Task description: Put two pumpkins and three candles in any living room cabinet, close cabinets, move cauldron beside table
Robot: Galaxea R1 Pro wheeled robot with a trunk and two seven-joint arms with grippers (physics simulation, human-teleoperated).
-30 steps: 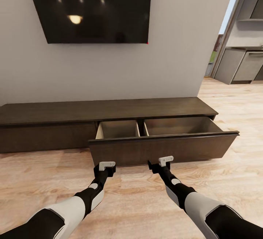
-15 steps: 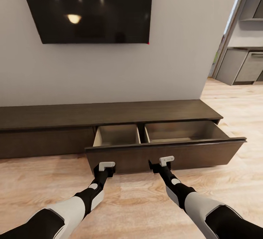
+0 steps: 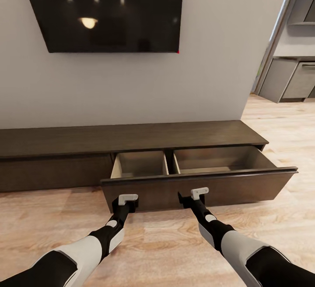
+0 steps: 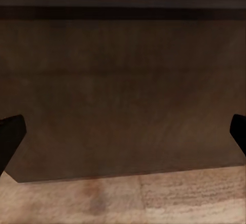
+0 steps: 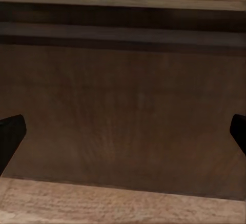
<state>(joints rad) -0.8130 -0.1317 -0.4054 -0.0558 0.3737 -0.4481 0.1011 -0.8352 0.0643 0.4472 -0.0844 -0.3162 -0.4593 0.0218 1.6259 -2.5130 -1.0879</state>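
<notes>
The long dark-brown cabinet (image 3: 131, 138) runs along the wall under a TV. Its right drawer is pulled out, showing two pale wood compartments (image 3: 140, 164) that look bare where I can see into them. Both arms reach low toward the drawer front (image 3: 227, 188). My left gripper (image 3: 127, 200) is open just short of it; in the left wrist view its fingertips (image 4: 10, 137) are spread wide against the brown panel. My right gripper (image 3: 193, 196) is open too, with its fingertips (image 5: 11, 134) framing the drawer front and its upper edge. Pumpkins, candles, cauldron and table are out of view.
A black TV (image 3: 105, 11) hangs on the grey wall above. Light wood floor (image 3: 166, 243) lies under my arms. At the right a doorway opens onto grey kitchen cupboards (image 3: 293, 81). The pulled-out drawer's right corner (image 3: 294, 172) juts over the floor.
The whole view has shifted: the cabinet appears slightly larger and lower, so the camera moved closer. Both arms hold the same pose and the drawer stays equally far out.
</notes>
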